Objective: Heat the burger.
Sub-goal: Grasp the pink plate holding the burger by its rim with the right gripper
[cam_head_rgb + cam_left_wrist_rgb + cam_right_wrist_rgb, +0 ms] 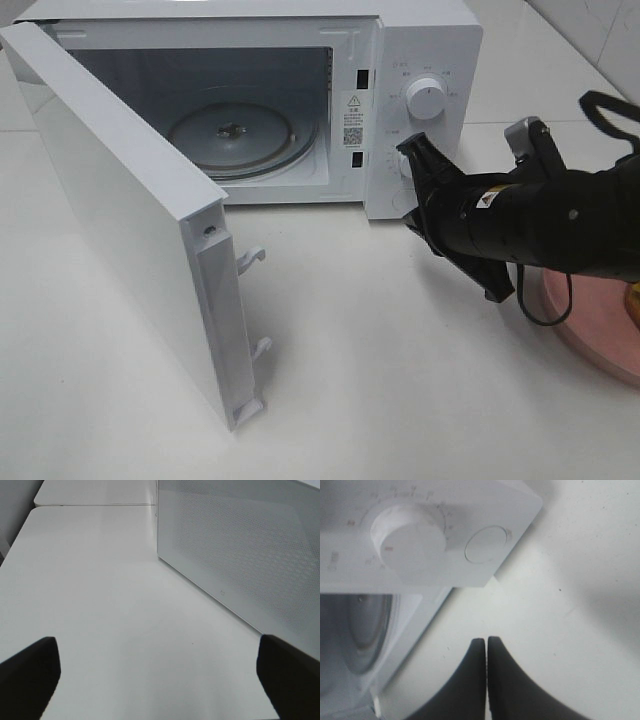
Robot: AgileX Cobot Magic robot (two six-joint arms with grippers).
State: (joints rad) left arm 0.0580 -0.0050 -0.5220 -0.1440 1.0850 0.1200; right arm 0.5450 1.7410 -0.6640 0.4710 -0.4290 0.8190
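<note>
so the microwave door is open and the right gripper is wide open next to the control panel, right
Not quite. The right gripper is shut, its jaws pressed together, as the right wrist view shows. The microwave door is open, and the gripper does sit next to the control panel.

Closed right tool (486, 641), white table (570, 605), microwave knob (410, 542), round button (487, 544)
</note>
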